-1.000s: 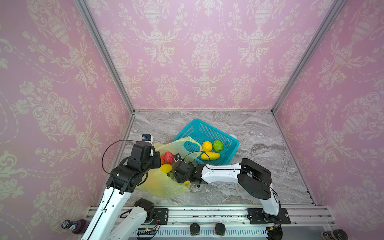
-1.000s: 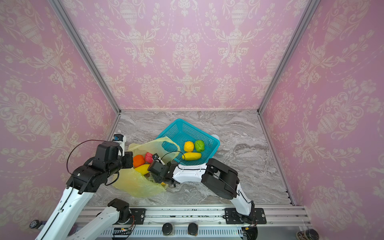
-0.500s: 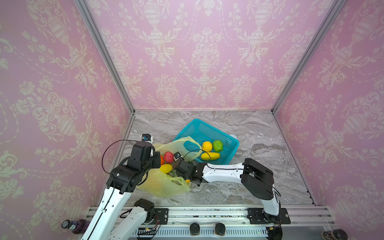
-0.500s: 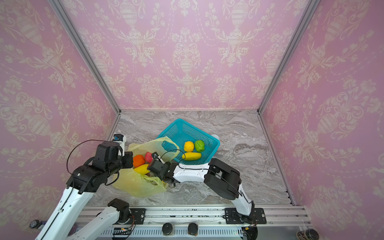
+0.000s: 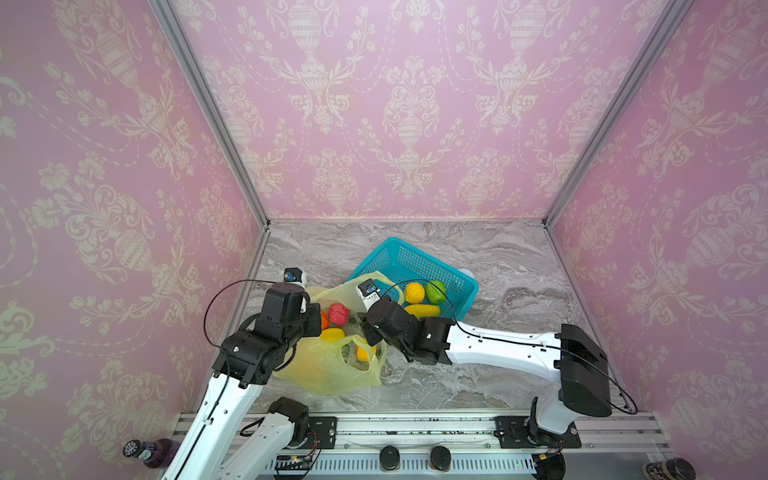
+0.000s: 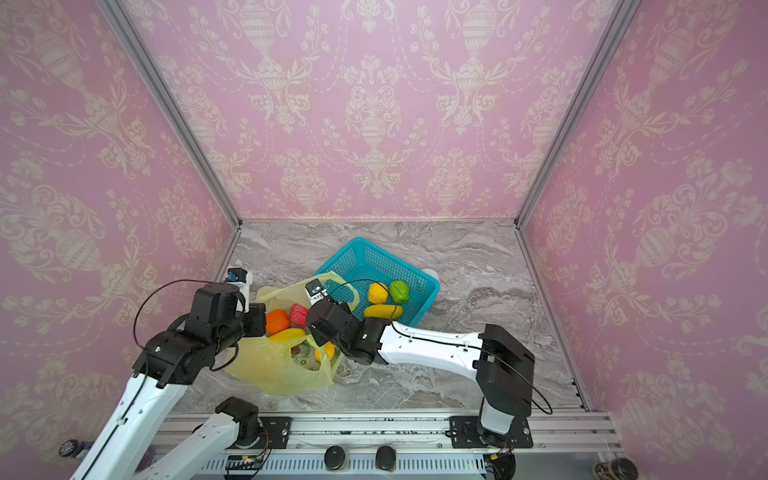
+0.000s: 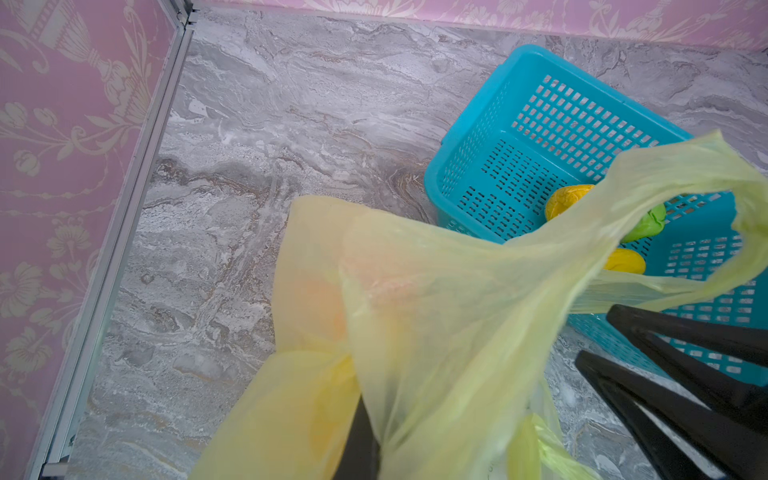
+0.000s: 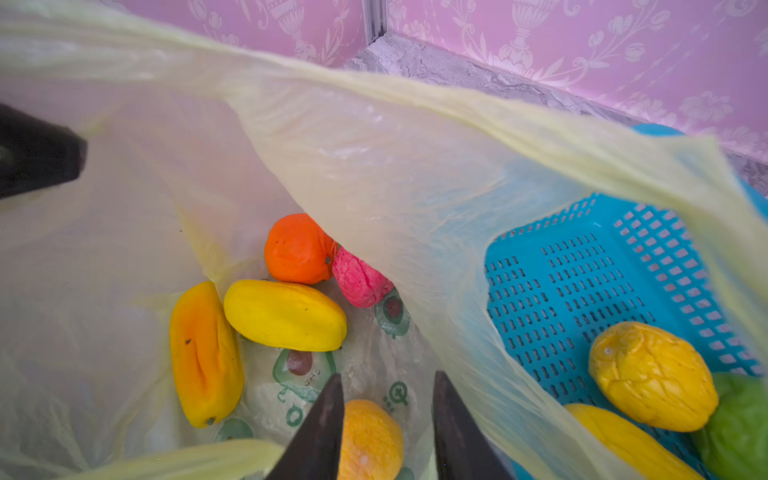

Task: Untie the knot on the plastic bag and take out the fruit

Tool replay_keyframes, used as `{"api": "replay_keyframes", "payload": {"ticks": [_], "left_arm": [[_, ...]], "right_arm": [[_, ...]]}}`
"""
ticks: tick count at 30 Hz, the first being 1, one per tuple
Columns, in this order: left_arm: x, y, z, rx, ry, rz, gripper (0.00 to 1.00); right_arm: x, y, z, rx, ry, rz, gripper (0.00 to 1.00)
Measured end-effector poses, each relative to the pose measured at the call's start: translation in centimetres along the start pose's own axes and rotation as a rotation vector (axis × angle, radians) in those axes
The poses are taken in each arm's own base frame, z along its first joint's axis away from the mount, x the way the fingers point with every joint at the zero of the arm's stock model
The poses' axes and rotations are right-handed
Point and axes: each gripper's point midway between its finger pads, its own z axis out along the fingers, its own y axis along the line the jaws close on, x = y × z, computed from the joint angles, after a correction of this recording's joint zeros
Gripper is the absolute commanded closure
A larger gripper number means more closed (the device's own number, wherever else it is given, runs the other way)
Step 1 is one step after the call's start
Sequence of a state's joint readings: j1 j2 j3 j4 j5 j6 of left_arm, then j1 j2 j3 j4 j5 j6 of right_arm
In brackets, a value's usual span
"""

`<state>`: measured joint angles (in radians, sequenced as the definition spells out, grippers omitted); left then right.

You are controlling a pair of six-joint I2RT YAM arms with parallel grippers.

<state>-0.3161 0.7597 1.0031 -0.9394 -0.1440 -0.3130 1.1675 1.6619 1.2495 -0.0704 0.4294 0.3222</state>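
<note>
Your right claw (image 8: 388,378) sits inside the open mouth of the plastic bag (image 6: 282,374), jaws partly spread and empty, well above the peach-coloured fruit (image 8: 370,436). One finger only overlaps it in view and a sliver of film shows beside the other, so you cannot call it gripped. In a top view, the orange fruit (image 6: 277,321) and pink-red fruit (image 6: 298,313) lie in the bag between 10 and 11 o'clock from that claw, and a long yellow fruit (image 6: 288,333) lies near 9 o'clock. Your left claw (image 7: 365,419) is pressed together on the bag's rim, holding it raised out at 10 o'clock. The teal basket (image 6: 374,257) stands at 1 o'clock with three fruits inside.
</note>
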Motion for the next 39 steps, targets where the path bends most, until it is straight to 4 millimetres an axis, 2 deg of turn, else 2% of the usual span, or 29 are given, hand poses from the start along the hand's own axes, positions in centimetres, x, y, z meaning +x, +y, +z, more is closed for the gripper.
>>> {"api": "replay_keyframes", "payload": {"ticks": [4,7,9,13,16,19,25,28,33,39], "left_arm": [[0.0,0.0,0.0,0.0,0.001,0.0,1.0],[0.0,0.0,0.1,-0.001,0.004,0.001,1.0],[0.1,0.0,0.2,-0.002,0.008,0.001,1.0],[0.1,0.0,0.2,-0.003,0.008,0.001,1.0],[0.1,0.0,0.2,-0.002,0.008,0.001,1.0],[0.1,0.0,0.1,-0.002,0.005,0.001,1.0],[0.1,0.0,0.1,-0.002,0.005,-0.001,1.0],[0.1,0.0,0.1,-0.002,0.005,-0.001,1.0],[0.1,0.0,0.1,-0.002,0.005,-0.001,1.0],[0.1,0.0,0.1,-0.002,0.005,-0.001,1.0]], "right_arm": [[1.3,-1.1,-1.0,0.008,-0.008,-0.013,0.62],[2.3,-1.1,-0.3,0.014,0.018,-0.022,0.6],[3.4,-0.9,0.6,0.021,0.055,-0.031,0.59],[5.9,0.0,3.5,0.038,0.152,-0.046,0.5],[7.8,0.0,5.0,0.072,0.24,-0.075,0.51],[8.9,-0.2,6.0,0.1,0.307,-0.093,0.5],[10.0,0.1,6.2,0.088,0.384,-0.093,0.26],[11.0,0.4,6.5,0.072,0.42,-0.091,0.21],[12.9,0.9,7.7,0.064,0.476,-0.102,0.23],[14.9,0.8,9.2,0.088,0.53,-0.11,0.34]]}}
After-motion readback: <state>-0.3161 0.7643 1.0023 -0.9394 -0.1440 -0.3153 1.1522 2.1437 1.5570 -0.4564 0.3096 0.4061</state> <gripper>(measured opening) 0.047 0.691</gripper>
